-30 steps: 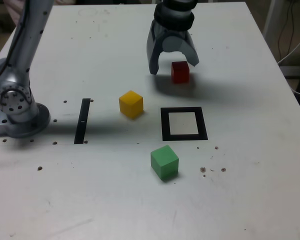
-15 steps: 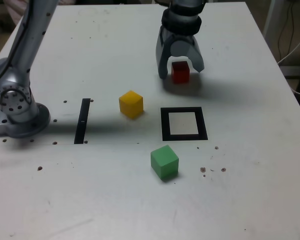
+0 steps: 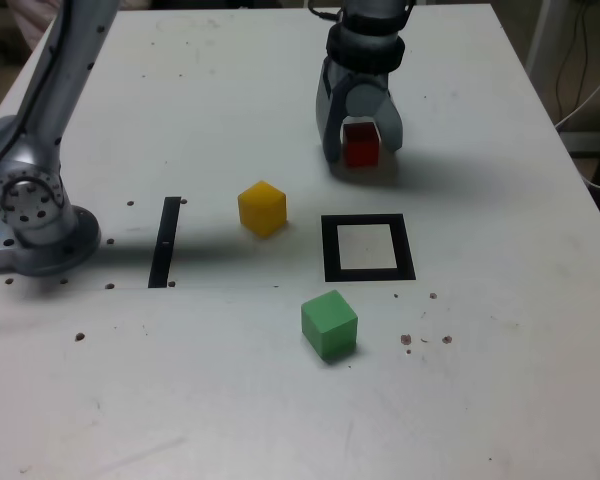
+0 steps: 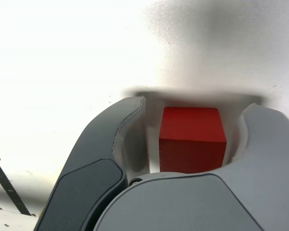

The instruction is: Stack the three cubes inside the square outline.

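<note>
- Surface: white, flat, matte, marked with small dark specks and screw holes. A thin black strip lies toward the exterior view's left. Beyond the far right edge, cables and furniture legs are partly visible; the rest of the room is out of frame.
- Arm: grey, its base bolted at the exterior view's left, reaching across to the far side of the surface.
- Pincer: lowered over the red cube, one finger on each side. The wrist view shows the fingers close beside the cube's side faces; whether they press it cannot be told.
- Square outline: black frame, white centre, nothing in it. It lies nearer the camera than the red cube.
- Yellow cube: just beside the outline, on the exterior view's left, turned at an angle.
- Green cube: near the outline's front edge, apart from it.
- Handling, as judged: the cubes look rigid, light and smooth-faced, narrower than the pincer's opening. Hold on two opposite flat faces, at mid-height; a corner grip on the turned cubes would likely slip.
</note>
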{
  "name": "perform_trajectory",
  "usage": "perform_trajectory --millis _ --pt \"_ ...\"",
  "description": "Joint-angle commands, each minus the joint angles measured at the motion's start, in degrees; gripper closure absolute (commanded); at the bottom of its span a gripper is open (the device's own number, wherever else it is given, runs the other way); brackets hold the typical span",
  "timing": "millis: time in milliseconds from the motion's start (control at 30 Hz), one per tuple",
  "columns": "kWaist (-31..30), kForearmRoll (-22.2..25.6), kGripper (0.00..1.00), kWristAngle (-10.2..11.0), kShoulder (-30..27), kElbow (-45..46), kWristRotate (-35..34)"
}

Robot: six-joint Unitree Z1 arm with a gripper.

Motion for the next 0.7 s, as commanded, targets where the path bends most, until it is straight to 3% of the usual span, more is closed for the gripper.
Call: perform_trajectory --millis 0,267,400,667 --pt "0.4 -0.3 0.56 -0.3 0.2 0.0 -0.1" --pt "0.8 -0.6 0.6 -1.7 -0.1 0.4 0.9" --pt "0.8 -0.5 0.67 -2.1 -0.5 0.8 1.0" --pt "-0.3 0.3 0.71 -1.1 -5.6 1.5 1.5"
